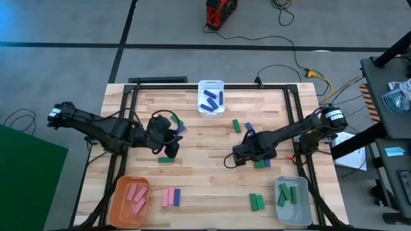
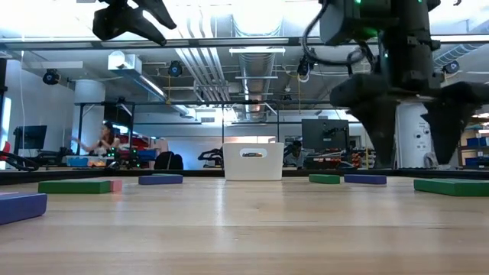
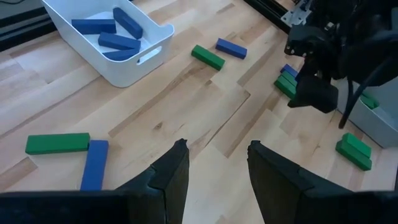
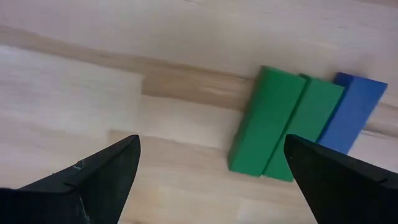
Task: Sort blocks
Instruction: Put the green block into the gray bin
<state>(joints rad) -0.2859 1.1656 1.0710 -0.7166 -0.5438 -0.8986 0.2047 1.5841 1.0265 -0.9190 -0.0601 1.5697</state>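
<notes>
Right wrist view: the right gripper (image 4: 211, 180) hangs spread wide and empty just short of two green blocks (image 4: 283, 124) lying side by side (a blue block (image 4: 351, 112) touches their far side). The left gripper (image 3: 214, 165), parted and empty, hovers near another green block (image 3: 57, 143).

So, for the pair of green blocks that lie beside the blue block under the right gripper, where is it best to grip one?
Probably from straight above. The two green blocks lie flat, long sides touching, with the blue block against one of them. So the touching long faces are blocked; gripping the outer green block across its short ends seems safest. The right gripper is open above the table, off to their side.
</notes>
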